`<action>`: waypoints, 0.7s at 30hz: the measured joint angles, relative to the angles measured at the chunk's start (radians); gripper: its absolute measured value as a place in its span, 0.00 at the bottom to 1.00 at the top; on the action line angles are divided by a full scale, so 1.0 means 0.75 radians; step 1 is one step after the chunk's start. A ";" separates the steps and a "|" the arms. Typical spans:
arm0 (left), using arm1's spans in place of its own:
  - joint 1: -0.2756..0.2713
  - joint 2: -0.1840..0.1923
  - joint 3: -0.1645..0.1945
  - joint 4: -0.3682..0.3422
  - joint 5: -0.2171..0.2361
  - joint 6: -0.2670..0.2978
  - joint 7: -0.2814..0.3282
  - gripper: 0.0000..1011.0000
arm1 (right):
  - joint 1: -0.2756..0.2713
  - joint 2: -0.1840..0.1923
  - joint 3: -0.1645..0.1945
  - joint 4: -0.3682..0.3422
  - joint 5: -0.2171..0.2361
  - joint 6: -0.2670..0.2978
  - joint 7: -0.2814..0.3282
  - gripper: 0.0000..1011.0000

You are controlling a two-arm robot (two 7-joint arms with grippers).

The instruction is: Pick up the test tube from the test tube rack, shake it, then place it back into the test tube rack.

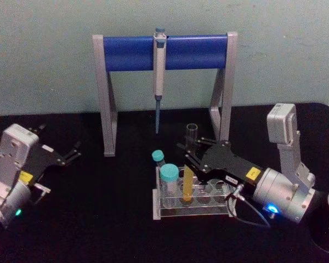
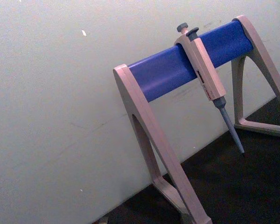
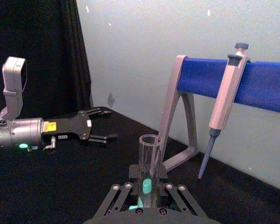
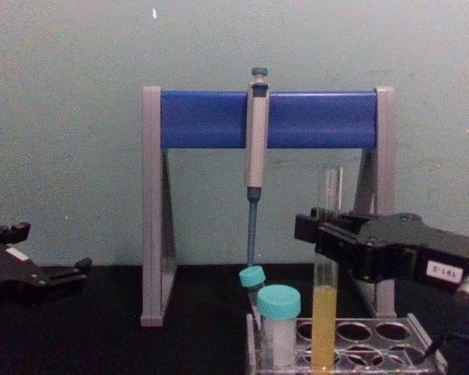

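The right pincer (image 4: 326, 231) seems closed on the test tube (image 4: 324, 324), upright in the test tube rack (image 1: 192, 214) at five o'clock on the worktop (image 1: 98, 219); the left pincer (image 3: 107, 124) rests wide at nine o'clock.

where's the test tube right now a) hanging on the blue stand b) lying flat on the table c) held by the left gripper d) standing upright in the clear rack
d: the test tube stands upright with its yellow lower end in the test tube rack; the right gripper is around its upper part, the left gripper parked at left.
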 joint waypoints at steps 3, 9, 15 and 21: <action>0.000 0.000 0.000 0.000 0.000 0.000 0.000 0.99 | -0.001 -0.006 -0.004 0.012 0.000 0.002 0.000 0.23; 0.000 0.000 0.000 0.000 0.000 0.000 0.000 0.99 | -0.006 -0.011 -0.007 0.032 -0.005 0.012 -0.008 0.23; 0.000 0.000 0.000 0.000 0.000 0.000 0.000 0.99 | -0.006 -0.019 -0.011 0.052 -0.015 0.017 -0.013 0.23; 0.000 0.000 0.000 0.000 0.000 0.000 0.000 0.99 | -0.012 -0.025 -0.013 0.067 -0.022 0.022 -0.018 0.23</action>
